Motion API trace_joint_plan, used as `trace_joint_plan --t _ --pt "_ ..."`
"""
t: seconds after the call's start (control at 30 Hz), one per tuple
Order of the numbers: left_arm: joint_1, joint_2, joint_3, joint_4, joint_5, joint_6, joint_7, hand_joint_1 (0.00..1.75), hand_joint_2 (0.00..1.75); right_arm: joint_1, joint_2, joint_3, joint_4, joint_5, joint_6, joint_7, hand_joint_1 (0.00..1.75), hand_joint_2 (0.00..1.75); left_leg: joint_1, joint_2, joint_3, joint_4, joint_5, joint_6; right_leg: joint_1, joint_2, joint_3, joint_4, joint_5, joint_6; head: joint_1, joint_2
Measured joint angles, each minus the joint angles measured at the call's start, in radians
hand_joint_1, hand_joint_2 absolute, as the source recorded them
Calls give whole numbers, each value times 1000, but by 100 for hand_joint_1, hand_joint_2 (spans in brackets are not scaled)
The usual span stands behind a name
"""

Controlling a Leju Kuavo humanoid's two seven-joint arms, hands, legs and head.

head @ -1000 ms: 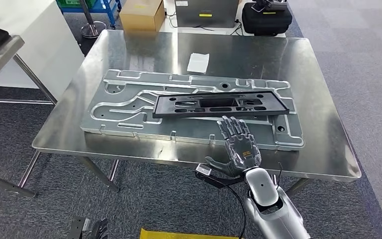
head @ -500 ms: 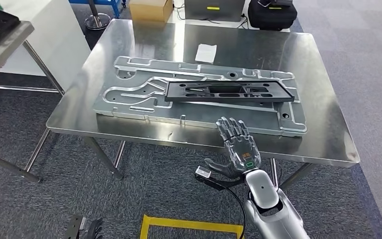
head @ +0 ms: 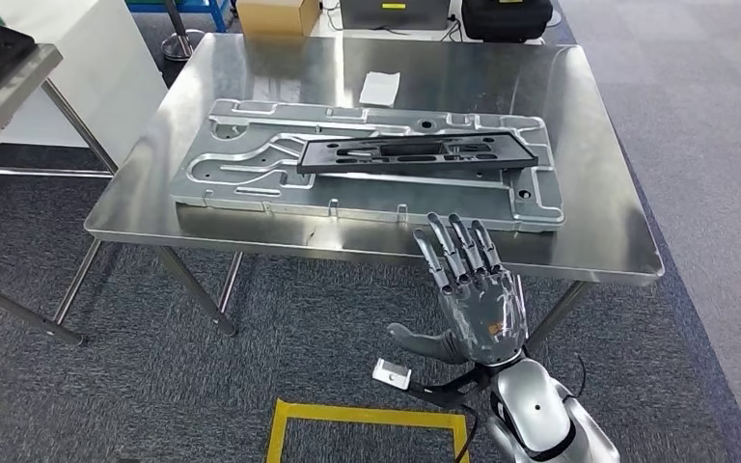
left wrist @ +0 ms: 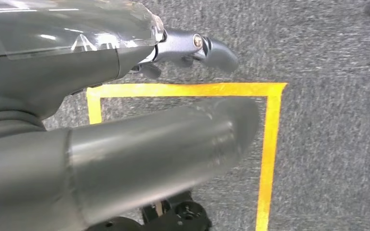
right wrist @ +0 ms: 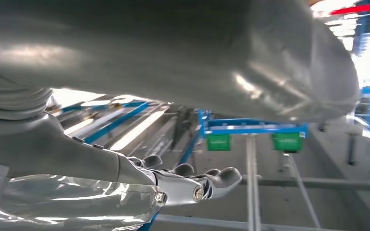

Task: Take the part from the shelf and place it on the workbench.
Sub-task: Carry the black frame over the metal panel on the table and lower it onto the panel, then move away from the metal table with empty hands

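The long black part (head: 415, 154) lies flat on a large silver plate (head: 241, 174) on the steel workbench (head: 598, 231). My right hand (head: 473, 289) is raised in front of the table's near edge with its fingers spread and straight, holding nothing and apart from the part. In the right wrist view the right hand (right wrist: 173, 185) also has its fingers stretched out with nothing in them. My left hand (left wrist: 125, 57) hangs over the grey carpet, holding nothing, one finger (left wrist: 212, 48) reaching outward.
A white paper (head: 379, 88) lies on the far side of the workbench. Behind it stand a cardboard box (head: 277, 14) and a black case (head: 507, 17). A second table (head: 10, 68) is at the left. Yellow tape (head: 367, 417) marks the carpet by my feet.
The whole view has shifted back from the table. My right hand, earlier over the plate's near edge, is now off the table's front edge. The black part stays on the plate.
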Motion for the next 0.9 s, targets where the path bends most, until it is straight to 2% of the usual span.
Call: trace_joint_plan --t 0.03,0.07,0.1,0.13,0.17,0.2,0.23,0.27,0.3,0.33,0.37,0.4,0.43,0.47,0.53,0.57,0.6,0.63,0.67,0.7,0.73,0.77,0.8,0.83,0.87,0.9 --pt "0 0 0 2 3 2 3 0 0 18 -4 -3 -19 0 -3 -28 0 0 1 0 -12 64 -42 -3 3 -1 -12 1 9 -3 -1 0" --pt "-1 0 -1 3 10 7 8 0 0 41 -2 -11 -34 0 -8 -68 0 0 1 0 -15 115 -62 -5 5 -3 -24 3 18 -4 -1 0" --pt "-1 0 -4 4 21 13 14 0 0 68 6 -25 -47 0 -17 -115 0 0 1 0 -6 140 -59 -7 7 -3 -38 6 28 -3 -1 0" --pt "-2 0 -10 5 32 19 20 0 0 100 22 -43 -58 0 -30 -161 0 0 1 0 18 132 -36 -8 8 -4 -54 10 37 -2 -1 0" --pt "-2 0 -17 6 41 25 24 0 0 133 43 -61 -69 0 -46 -196 0 0 1 0 57 91 -6 -7 8 -5 -69 16 45 0 -1 0" --pt "-3 0 -23 6 46 30 26 0 0 165 66 -76 -79 0 -62 -213 0 0 1 -1 106 27 9 -5 8 -5 -84 22 53 4 -2 0" --pt "-4 0 -27 7 49 33 27 0 0 195 88 -86 -92 -3 -74 -212 0 44 -1 -3 155 -46 10 -2 9 -5 -96 28 61 8 -2 0" --pt "-5 -1 -28 7 54 36 27 0 0 224 106 -91 -107 -15 -83 -200 0 87 -4 -4 188 -100 4 3 10 -5 -102 31 70 13 -1 0" --pt "-6 -2 -29 8 59 38 28 0 0 254 119 -92 -125 -45 -88 -184 0 131 -7 -6 205 -134 -6 9 10 -5 -105 31 79 19 -3 0" --pt "-5 -3 -29 8 66 39 28 0 0 287 128 -94 -145 -104 -91 -172 0 175 -11 -7 208 -148 -4 16 10 -6 -106 28 89 26 -5 0" --pt "-3 -5 -27 9 74 41 28 0 0 324 135 -97 -166 -196 -93 -170 0 175 -10 -7 200 -146 6 24 9 -5 -106 25 96 32 -6 0" --pt "-2 -8 -24 9 82 43 29 0 0 364 140 -105 -186 -312 -94 -177 0 175 -9 -6 192 -148 16 32 8 -2 -110 28 86 39 -7 0" --pt "0 -11 -21 9 90 46 29 0 0 404 144 -115 -203 -433 -95 -188 0 175 -7 -4 181 -149 29 41 7 1 -116 44 55 44 -5 0" --pt "2 -15 -17 10 94 48 29 0 0 439 147 -126 -216 -535 -96 -199 0 175 -5 -1 166 -151 43 49 5 4 -126 79 2 48 -3 0" --pt "5 -19 -13 10 98 50 29 0 0 485 151 -142 -234 -639 -97 -219 0 175 -6 5 134 -150 70 57 4 6 -143 192 -117 54 1 0" --pt "5 -21 -12 10 99 50 29 0 0 499 152 -147 -240 -671 -97 -240 0 175 -7 8 116 -148 84 57 3 7 -145 250 -148 56 1 0" --pt "5 -22 -10 10 100 50 29 0 0 512 154 -153 -243 -710 -97 -270 0 175 -8 11 97 -147 97 57 2 7 -138 292 -148 58 1 0" --pt "4 -24 -7 10 101 50 29 0 0 531 159 -162 -244 -765 -94 -306 0 131 -8 12 76 -144 110 56 0 7 -118 308 -124 58 1 0" --pt "3 -27 -2 10 103 51 29 0 0 558 170 -182 -239 -839 -82 -349 0 87 -8 12 56 -141 121 54 0 7 -83 293 -90 56 1 0" --pt "3 -30 4 10 105 52 29 0 0 590 190 -214 -230 -912 -58 -394 0 44 -8 11 39 -137 132 51 0 6 -29 247 -69 52 1 0" --pt "5 -34 10 10 106 54 28 0 0 623 217 -261 -214 -984 -14 -444 0 0 -10 8 27 -133 141 47 3 6 46 166 -70 45 2 0" --pt "9 -38 17 10 106 55 27 0 0 648 249 -318 -194 -1050 40 -493 0 0 -12 7 19 -130 149 42 5 5 118 75 -93 38 2 0" --pt "12 -41 23 10 106 56 25 0 0 664 280 -383 -166 -1116 110 -536 0 0 -12 7 15 -128 158 36 8 4 170 1 -119 33 1 0" --pt "14 -44 30 10 106 57 24 0 0 671 309 -453 -129 -1186 182 -567 0 0 -12 8 11 -128 169 29 12 4 200 -49 -136 30 0 0" --pt "16 -45 37 10 104 59 24 0 0 673 333 -520 -85 -1254 250 -585 0 0 -11 9 8 -130 179 22 13 4 201 -67 -138 27 0 0" --pt "15 -47 45 9 102 60 24 0 0 672 354 -593 -24 -1321 328 -599 0 0 -8 8 4 -129 181 16 13 2 192 -66 -128 23 0 0"
